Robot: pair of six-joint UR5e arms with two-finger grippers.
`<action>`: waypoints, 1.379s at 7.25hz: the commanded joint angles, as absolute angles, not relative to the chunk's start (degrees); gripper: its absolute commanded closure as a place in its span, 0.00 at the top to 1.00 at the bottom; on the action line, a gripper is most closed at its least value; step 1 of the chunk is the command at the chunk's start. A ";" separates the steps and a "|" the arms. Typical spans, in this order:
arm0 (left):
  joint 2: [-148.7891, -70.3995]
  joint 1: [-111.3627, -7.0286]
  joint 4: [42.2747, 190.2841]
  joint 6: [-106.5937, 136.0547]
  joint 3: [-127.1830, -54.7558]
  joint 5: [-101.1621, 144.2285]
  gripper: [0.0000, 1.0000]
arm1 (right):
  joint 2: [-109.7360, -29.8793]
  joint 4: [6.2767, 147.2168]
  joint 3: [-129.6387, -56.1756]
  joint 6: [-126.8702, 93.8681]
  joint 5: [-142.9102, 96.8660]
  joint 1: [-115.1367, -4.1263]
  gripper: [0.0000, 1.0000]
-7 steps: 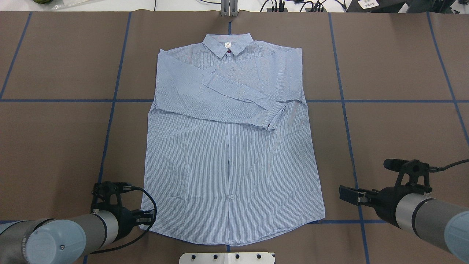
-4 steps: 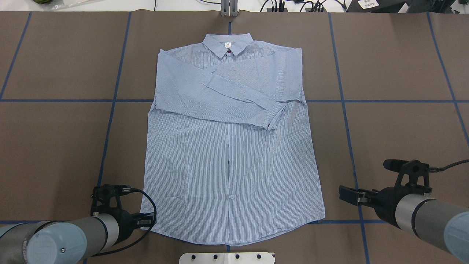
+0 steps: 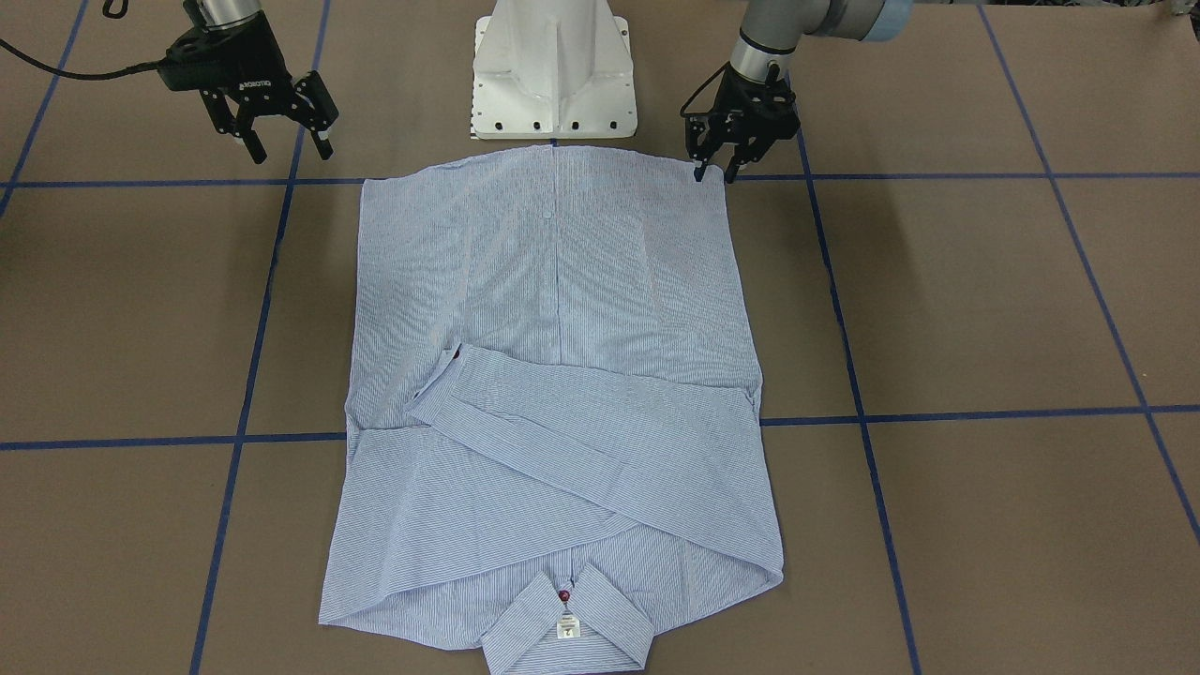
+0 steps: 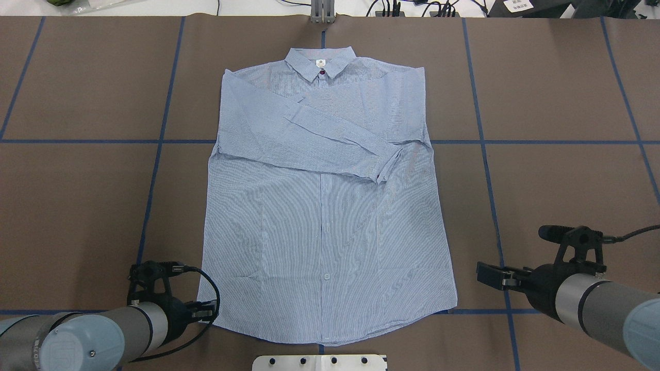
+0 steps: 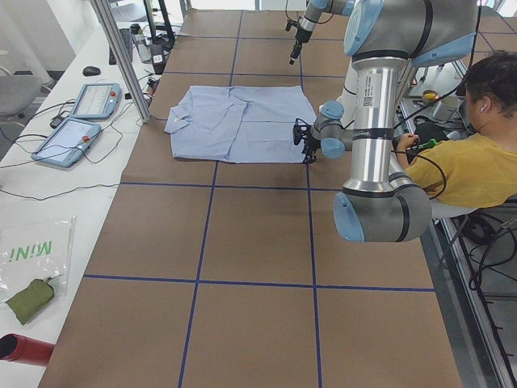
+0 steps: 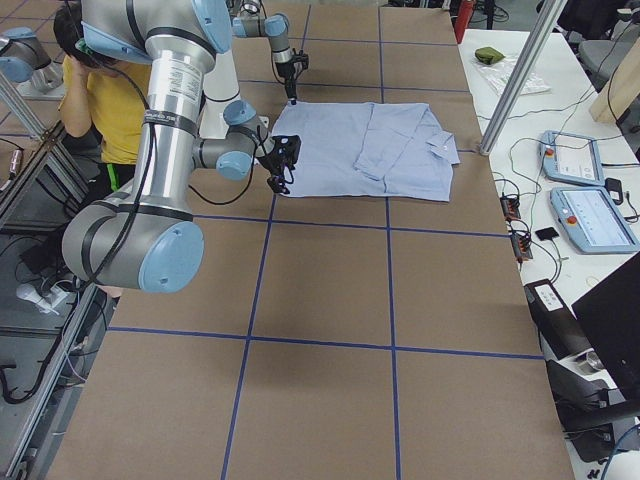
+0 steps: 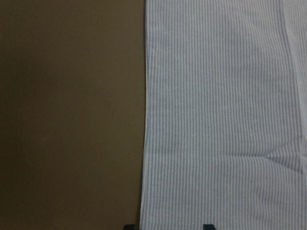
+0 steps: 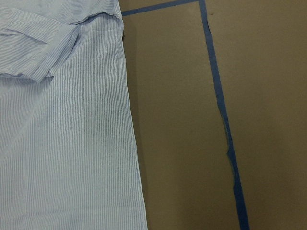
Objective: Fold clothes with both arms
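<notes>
The light blue striped shirt (image 4: 325, 206) lies flat on the brown table, front up, collar (image 4: 320, 64) at the far side. Both sleeves are folded across the chest. My left gripper (image 3: 714, 173) is open and low at the near hem corner. In the left wrist view its fingertips (image 7: 207, 226) stand on either side of the shirt's side edge (image 7: 145, 120). My right gripper (image 3: 286, 148) is open and hangs above bare table, off to the side of the other hem corner (image 4: 454, 306). The right wrist view shows the shirt's edge (image 8: 129, 143) and none of that gripper's fingers.
Blue tape lines (image 4: 484, 154) cross the brown table cover. The white pedestal base (image 3: 553, 75) stands just behind the hem. A metal post (image 4: 322, 13) rises at the far edge. A person in yellow (image 5: 477, 153) sits behind the robot, and tablets (image 5: 81, 121) lie on a side bench.
My left arm has shifted a little toward the robot's side of the table, at the hem corner. The right arm and the shirt have barely moved.
</notes>
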State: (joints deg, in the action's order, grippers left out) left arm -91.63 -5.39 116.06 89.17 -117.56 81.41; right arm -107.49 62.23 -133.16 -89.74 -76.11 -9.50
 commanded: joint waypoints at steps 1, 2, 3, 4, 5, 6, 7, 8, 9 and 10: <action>-91.67 -5.36 115.93 89.03 -117.51 81.39 0.36 | -107.49 62.23 -133.15 -89.74 -76.11 -9.49 1.00; -91.58 -5.36 115.84 88.86 -117.60 81.39 0.31 | -107.49 62.23 -133.15 -89.74 -76.11 -9.49 1.00; -91.50 -5.27 115.75 88.77 -117.51 81.39 0.31 | -107.49 62.23 -133.07 -89.74 -76.11 -9.49 1.00; -91.49 -5.27 115.23 88.68 -117.60 81.39 0.31 | -107.49 62.23 -133.15 -89.74 -76.03 -9.49 1.00; -91.58 -5.27 115.14 88.68 -117.60 81.39 0.31 | -107.49 62.23 -133.07 -89.74 -76.03 -9.49 1.00; -91.58 -5.19 115.05 88.68 -117.60 81.39 0.31 | -107.49 62.23 -133.07 -89.74 -76.03 -9.49 1.00; -91.50 -5.19 114.96 88.68 -117.60 81.39 0.18 | -107.49 62.23 -133.07 -89.74 -76.03 -9.49 1.00; -91.49 -5.10 114.96 88.68 -117.60 81.39 0.15 | -107.49 62.23 -133.07 -89.74 -76.11 -9.49 1.00; -91.49 -5.10 114.96 88.68 -117.68 81.39 0.15 | -107.49 62.23 -133.15 -89.74 -76.03 -9.49 1.00; -91.49 -5.10 114.96 88.68 -117.69 81.39 0.15 | -107.49 62.23 -133.07 -89.74 -76.03 -9.58 1.00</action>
State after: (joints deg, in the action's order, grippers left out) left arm -91.50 -5.12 114.97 88.68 -117.66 81.39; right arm -107.49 62.23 -133.09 -89.74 -76.05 -9.50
